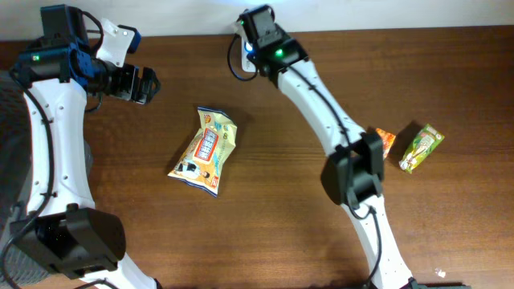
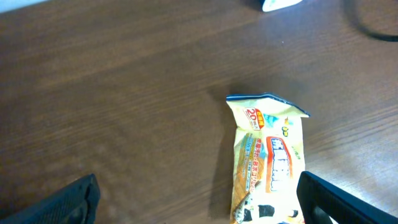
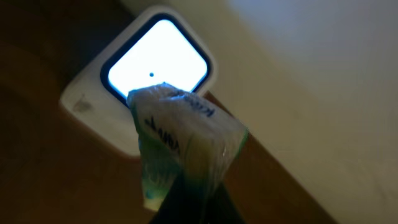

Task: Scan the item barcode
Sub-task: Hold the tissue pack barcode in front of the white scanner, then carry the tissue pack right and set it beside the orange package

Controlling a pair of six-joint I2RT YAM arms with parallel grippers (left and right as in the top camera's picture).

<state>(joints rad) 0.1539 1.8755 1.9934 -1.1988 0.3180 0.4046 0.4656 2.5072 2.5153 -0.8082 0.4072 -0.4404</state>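
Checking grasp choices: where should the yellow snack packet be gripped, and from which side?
Pinch the yellow snack packet across its narrow width, near the blue crimped end, from above: it lies flat on the table, so its long edges probably suit the left fingers best.

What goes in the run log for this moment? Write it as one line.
phase: scanning | right gripper: shut on packet, in front of lit scanner | left gripper: open, empty, near snack bag

Overhead: bright, even light; soft shadows on table (image 1: 265, 241); faint sheen on wood at right. Left wrist: pale glare across wood; left fingers (image 2: 62, 205) dark, blurred at bottom corners. Right wrist: dim; scanner (image 3: 158, 65) window blown out white; packet (image 3: 186, 143) backlit, soft-focus.
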